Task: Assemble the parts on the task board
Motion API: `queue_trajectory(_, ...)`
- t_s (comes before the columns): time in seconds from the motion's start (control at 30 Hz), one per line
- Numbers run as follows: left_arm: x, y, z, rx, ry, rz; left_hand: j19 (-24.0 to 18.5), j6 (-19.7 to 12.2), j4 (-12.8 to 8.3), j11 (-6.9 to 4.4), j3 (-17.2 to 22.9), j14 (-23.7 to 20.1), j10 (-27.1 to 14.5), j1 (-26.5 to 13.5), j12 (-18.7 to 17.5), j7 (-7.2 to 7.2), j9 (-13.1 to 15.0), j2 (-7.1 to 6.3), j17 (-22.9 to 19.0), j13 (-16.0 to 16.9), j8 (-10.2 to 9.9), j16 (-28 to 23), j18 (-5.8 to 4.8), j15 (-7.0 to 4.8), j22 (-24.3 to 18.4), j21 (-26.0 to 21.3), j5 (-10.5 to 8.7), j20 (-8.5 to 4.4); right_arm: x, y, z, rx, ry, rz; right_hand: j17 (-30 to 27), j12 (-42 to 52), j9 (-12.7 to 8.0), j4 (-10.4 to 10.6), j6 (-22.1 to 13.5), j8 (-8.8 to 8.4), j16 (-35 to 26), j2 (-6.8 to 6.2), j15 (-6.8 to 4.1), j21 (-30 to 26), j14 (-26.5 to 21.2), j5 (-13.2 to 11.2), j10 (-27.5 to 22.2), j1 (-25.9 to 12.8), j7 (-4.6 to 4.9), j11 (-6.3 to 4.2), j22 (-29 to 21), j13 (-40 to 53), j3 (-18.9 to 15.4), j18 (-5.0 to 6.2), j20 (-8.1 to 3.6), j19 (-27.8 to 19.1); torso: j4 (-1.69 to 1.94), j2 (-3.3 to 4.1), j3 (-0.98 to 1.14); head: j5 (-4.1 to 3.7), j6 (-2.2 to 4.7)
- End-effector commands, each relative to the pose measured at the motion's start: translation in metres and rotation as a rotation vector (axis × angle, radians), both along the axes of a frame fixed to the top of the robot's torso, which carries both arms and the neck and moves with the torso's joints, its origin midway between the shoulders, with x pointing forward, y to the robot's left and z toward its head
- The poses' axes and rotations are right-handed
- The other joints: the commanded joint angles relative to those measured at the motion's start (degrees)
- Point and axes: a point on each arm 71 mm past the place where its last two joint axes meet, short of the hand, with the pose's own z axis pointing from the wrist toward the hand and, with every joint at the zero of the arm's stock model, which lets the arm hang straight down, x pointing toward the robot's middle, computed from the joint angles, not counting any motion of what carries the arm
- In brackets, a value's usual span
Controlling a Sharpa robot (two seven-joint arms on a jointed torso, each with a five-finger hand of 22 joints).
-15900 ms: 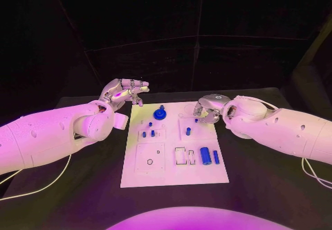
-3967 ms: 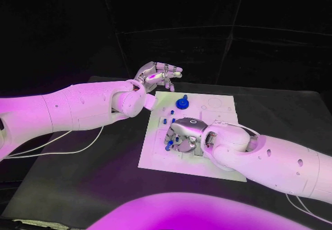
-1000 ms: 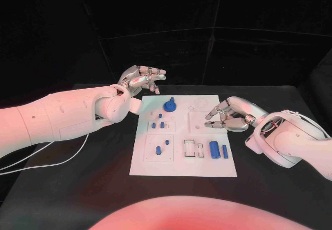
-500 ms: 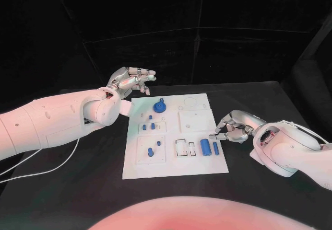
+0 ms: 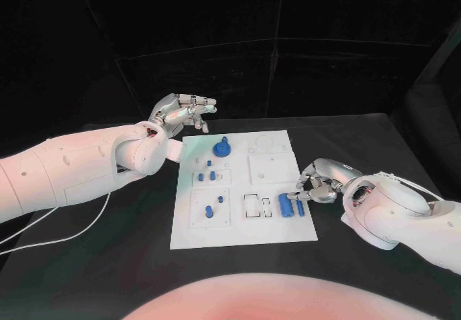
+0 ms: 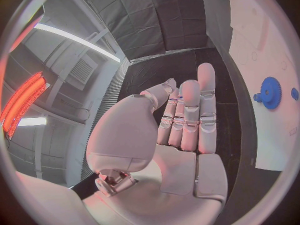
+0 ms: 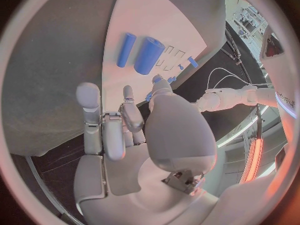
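Observation:
The white task board (image 5: 240, 227) lies in the middle of the black table. At its far end stands a blue gear (image 5: 222, 148), also in the left wrist view as gear (image 6: 270, 91). Small blue pegs (image 5: 206, 177) stand left of centre, and two more pegs (image 5: 213, 205) sit in the near left plate. A thick blue cylinder (image 5: 285, 205) and a thin one (image 5: 300, 205) lie near the right edge. My right hand (image 5: 317, 186) hovers just right of them, fingers apart, holding nothing. My left hand (image 5: 187, 110) is raised beyond the board's far left corner, empty.
Black table surface (image 5: 384, 147) surrounds the board on all sides. A white cable (image 5: 58, 240) trails over the table under my left arm. In the right wrist view the two cylinders (image 7: 140, 52) lie on the board (image 7: 156, 15) ahead of my fingers (image 7: 103, 130).
My right hand has come nearer along the board's right edge, ending close beside the two cylinders. My left hand stays raised and has barely moved. The camera shifted in the older frames.

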Motion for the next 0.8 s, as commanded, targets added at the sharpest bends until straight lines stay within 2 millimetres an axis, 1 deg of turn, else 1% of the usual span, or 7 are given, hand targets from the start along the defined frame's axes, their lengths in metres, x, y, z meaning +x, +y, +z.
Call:
queue_trajectory(0.03, 0.000, -0.001, 0.001, -0.001, -0.007, -0.016, -0.2, -0.3, -0.2, 0.06, -0.2, -0.2, -0.4, 0.1, 0.3, 0.23, -0.1, -0.11, -0.1, -0.1, 0.2, 0.2, 0.73, 0.16, -0.1, -0.3, 0.15, 0.28, -0.002, 0.003, -0.004, -0.040, 0.014, 0.024, 7.1, 1.4, 0.2, 0.6, -0.3, 0.64, 0.5, -0.04, -0.31, 0.5, 4.5, 0.4, 0.9, 0.8, -0.04, -0.12, 0.8, 2.1, -0.2, -0.83, 0.02, 0.7, -0.07, 0.01, -0.05, -0.03, -0.09)
queue_trajectory(0.1, 0.000, -0.001, 0.001, -0.001, -0.007, -0.017, -0.2, -0.3, -0.2, 0.06, -0.2, -0.2, -0.4, 0.1, 0.3, 0.23, -0.1, -0.11, -0.1, -0.1, 0.2, 0.2, 0.73, 0.16, -0.1, -0.3, 0.15, 0.28, -0.003, 0.005, -0.006, -0.043, 0.023, 0.029, 7.5, 2.0, 0.3, 0.8, -0.3, 0.95, 0.7, -0.02, -0.33, 0.7, 4.6, 0.6, 1.2, 1.0, -0.08, -0.15, 1.1, 3.1, -0.4, -0.89, 0.00, 0.8, -0.01, 0.06, -0.01, -0.18, -0.03)
queue_trajectory(0.27, 0.000, 0.000, 0.001, 0.000, -0.007, -0.015, -0.2, -0.3, -0.2, 0.06, -0.2, -0.2, -0.4, 0.1, 0.3, 0.23, -0.1, -0.11, -0.1, -0.1, 0.2, 0.2, 0.73, 0.16, -0.1, -0.3, 0.15, 0.28, -0.004, 0.008, -0.010, -0.047, 0.033, 0.038, 7.8, 2.6, 0.3, 0.9, -0.4, 1.24, 0.8, 0.07, -0.34, 0.9, 4.7, 0.7, 1.5, 1.1, -0.10, -0.16, 1.4, 3.9, -0.5, -0.93, -0.01, 0.9, -0.03, 0.05, 0.01, -0.25, -0.15)
queue_trajectory(0.43, 0.000, 0.000, 0.001, 0.000, -0.007, -0.015, -0.2, -0.3, -0.2, 0.06, -0.2, -0.2, -0.4, 0.1, 0.3, 0.23, -0.1, -0.11, -0.1, -0.1, 0.2, 0.2, 0.73, 0.16, -0.1, -0.3, 0.15, 0.28, -0.004, 0.012, -0.012, -0.051, 0.037, 0.045, 8.0, 3.0, 0.4, 1.0, -0.5, 1.43, 0.9, 0.17, -0.35, 1.0, 4.7, 0.7, 1.8, 1.2, -0.11, -0.17, 1.6, 4.7, -0.6, -0.96, -0.02, 1.0, 0.04, 0.02, -0.06, -0.28, -0.19)
queue_trajectory(0.57, -0.001, 0.000, 0.001, -0.001, -0.007, -0.016, -0.2, -0.4, -0.1, 0.08, -0.2, -0.2, -0.5, 0.0, 0.3, 0.24, -0.1, -0.07, 0.0, -0.1, 0.2, 0.3, 0.72, 0.18, -0.1, -0.3, 0.15, 0.29, -0.004, 0.016, -0.016, -0.056, 0.048, 0.054, 8.1, 3.1, 0.4, 1.0, -0.5, 1.52, 1.0, 0.23, -0.35, 1.0, 4.7, 0.7, 1.8, 1.3, -0.11, -0.17, 1.7, 4.8, -0.7, -0.96, -0.02, 1.0, 0.02, 0.06, -0.01, -0.15, -0.25)
queue_trajectory(0.8, -0.001, 0.001, 0.001, 0.000, -0.006, -0.015, -0.2, -0.4, -0.1, 0.08, -0.2, -0.2, -0.5, 0.0, 0.3, 0.25, -0.1, -0.06, 0.0, -0.1, 0.2, 0.3, 0.72, 0.19, -0.1, -0.3, 0.16, 0.30, -0.006, 0.022, -0.024, -0.073, 0.080, 0.069, 8.4, 3.4, 0.5, 1.0, -0.6, 1.69, 1.1, 0.42, -0.34, 1.1, 4.8, 0.8, 1.9, 1.3, -0.10, -0.16, 1.9, 5.2, -0.7, -0.99, -0.02, 1.0, 0.01, 0.08, -0.01, 0.03, -0.38)
